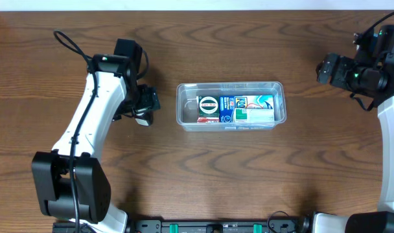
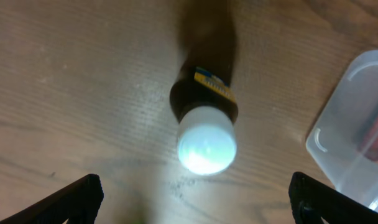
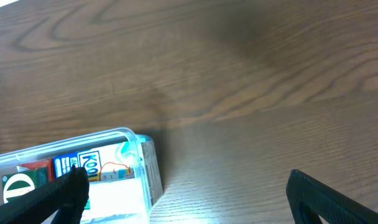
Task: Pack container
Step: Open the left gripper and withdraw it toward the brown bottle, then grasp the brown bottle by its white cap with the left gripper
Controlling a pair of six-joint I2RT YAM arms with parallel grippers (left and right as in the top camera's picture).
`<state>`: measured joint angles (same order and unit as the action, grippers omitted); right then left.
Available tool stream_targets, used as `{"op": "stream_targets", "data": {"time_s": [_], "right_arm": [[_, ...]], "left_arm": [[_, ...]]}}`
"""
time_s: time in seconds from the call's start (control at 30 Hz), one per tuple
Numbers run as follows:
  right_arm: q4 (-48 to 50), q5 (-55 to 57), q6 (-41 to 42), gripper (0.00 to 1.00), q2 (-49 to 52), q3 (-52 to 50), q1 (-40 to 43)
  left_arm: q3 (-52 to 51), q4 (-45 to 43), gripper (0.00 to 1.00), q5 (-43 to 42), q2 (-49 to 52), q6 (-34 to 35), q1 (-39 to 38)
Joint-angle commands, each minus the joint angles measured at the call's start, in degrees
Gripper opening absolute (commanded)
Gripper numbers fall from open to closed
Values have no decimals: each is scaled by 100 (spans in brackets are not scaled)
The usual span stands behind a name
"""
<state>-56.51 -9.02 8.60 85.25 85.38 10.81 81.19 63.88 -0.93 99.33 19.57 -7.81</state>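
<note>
The clear plastic container sits mid-table and holds several small packets, one with a round green logo and one blue and white. My left gripper hovers just left of it, open and empty. In the left wrist view, a dark brown bottle with a white cap stands on the table below the fingers, and the container's corner is at the right. My right gripper is open and empty, raised to the far right. Its view shows the container's end.
The bottle is almost hidden under the left gripper in the overhead view. The wooden table shows bare wood around the container. The arm bases stand at the front edge.
</note>
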Motion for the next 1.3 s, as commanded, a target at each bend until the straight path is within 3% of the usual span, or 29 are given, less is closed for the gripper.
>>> {"op": "stream_targets", "data": {"time_s": [0.0, 0.2, 0.33, 0.47, 1.07, 1.27], "right_arm": [[-7, 0, 57, 99, 26, 11, 39], [-7, 0, 57, 99, 26, 11, 37], [-7, 0, 57, 99, 26, 11, 39], [-7, 0, 57, 99, 26, 11, 39], [-7, 0, 57, 99, 26, 11, 39], [-9, 0, 57, 99, 26, 11, 39]], "left_arm": [[-216, -197, 96, 31, 33, -125, 20], [-455, -597, 95, 33, 35, -197, 20], [-455, -651, 84, 31, 35, -195, 20], [-455, -682, 67, 33, 35, -195, 20], [-459, -855, 67, 31, 223, -192, 20], [-459, -850, 52, 31, 249, -173, 17]]}}
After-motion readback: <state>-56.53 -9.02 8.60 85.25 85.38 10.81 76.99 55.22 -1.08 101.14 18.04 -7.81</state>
